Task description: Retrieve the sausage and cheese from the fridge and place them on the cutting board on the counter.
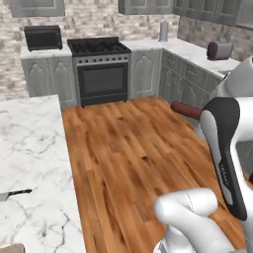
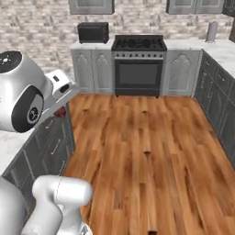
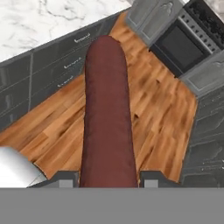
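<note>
One sausage (image 3: pixel 107 118), a smooth dark reddish-brown cylinder with a rounded far end, runs up the middle of the hand view, its near end clamped between the two dark fingertips (image 3: pixel 65 179) of the gripper (image 3: pixel 108 180), whose jaws stand narrowly apart, closed against its sides. In the left base view the sausage (image 1: pixel 186 109) juts out level from behind the white and black arm, above the wooden plank floor (image 1: pixel 138 158); the gripper itself is hidden there by the arm. In the right base view only a small dark red tip (image 2: pixel 59 111) peeks from under the arm, hard to make out. The counter (image 1: pixel 29 163), white marble with grey veins, lies at the left, with a knife (image 1: pixel 15 193) cut off at the edge. A black stove (image 1: pixel 101 69) stands against the brick-patterned far wall.
</note>
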Available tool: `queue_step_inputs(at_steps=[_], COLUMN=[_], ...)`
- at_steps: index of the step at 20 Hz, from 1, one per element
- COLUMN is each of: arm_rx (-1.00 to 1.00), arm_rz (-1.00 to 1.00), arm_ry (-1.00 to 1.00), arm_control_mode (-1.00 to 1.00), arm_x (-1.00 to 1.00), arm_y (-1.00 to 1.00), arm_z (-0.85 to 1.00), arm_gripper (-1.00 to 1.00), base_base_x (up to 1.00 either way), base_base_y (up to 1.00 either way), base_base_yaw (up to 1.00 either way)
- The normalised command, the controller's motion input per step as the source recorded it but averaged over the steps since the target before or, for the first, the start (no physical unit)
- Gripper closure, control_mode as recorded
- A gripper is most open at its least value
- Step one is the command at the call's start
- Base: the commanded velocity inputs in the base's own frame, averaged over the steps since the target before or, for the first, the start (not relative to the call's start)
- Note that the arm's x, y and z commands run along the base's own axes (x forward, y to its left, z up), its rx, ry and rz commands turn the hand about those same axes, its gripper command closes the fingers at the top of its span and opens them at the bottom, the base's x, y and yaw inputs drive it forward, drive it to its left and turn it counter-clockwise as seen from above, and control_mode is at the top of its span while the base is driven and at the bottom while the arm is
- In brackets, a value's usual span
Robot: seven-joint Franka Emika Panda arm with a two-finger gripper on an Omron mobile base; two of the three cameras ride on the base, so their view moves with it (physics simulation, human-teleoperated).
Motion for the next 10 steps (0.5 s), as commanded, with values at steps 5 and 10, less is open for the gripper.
queue_step_inputs(at_steps=[5,10], arm_rx=[0.00,0.00], arm_rz=[0.00,0.00], arm_ry=[0.00,0.00], arm_control_mode=[1.00,1.00], arm_x=[0.00,0.00], arm_y=[0.00,0.00], arm_z=[0.00,0.00], arm_gripper=[1.00,1.00], base_base_x=[0.46,0.01], base_base_y=[-0.57,-0.21], base_base_yaw=[0.51,0.93])
